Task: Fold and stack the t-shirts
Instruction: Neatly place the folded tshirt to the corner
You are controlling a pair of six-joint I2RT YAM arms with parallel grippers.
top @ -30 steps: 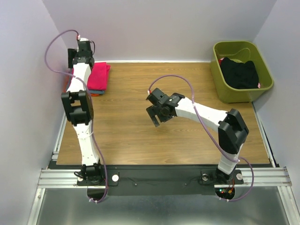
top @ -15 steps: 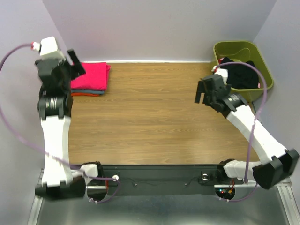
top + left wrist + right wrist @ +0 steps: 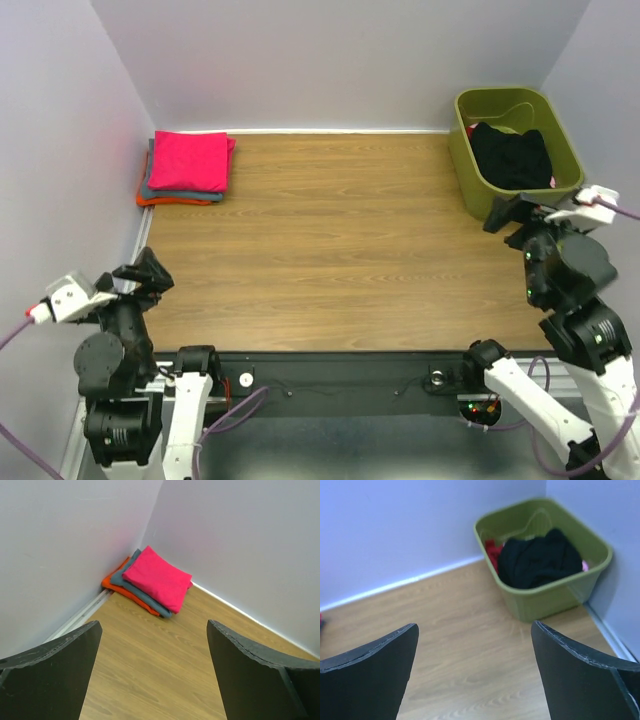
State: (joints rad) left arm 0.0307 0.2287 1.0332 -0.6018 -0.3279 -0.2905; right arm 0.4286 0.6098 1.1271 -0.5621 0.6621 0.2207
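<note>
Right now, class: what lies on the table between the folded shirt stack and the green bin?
Nothing: only bare wooden tabletop separates the stack from the bin, as the top external view shows.

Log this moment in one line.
stack: pink over grey over orange | black garment: in green bin | left end effector: open, empty | right end effector: open, empty

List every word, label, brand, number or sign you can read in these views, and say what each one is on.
None: no readable text shows in any view.
The folded t-shirts are plain cloth with no print or tag showing.
The olive bin and the black garment inside it show no label.
The wooden table bears no marking.
</note>
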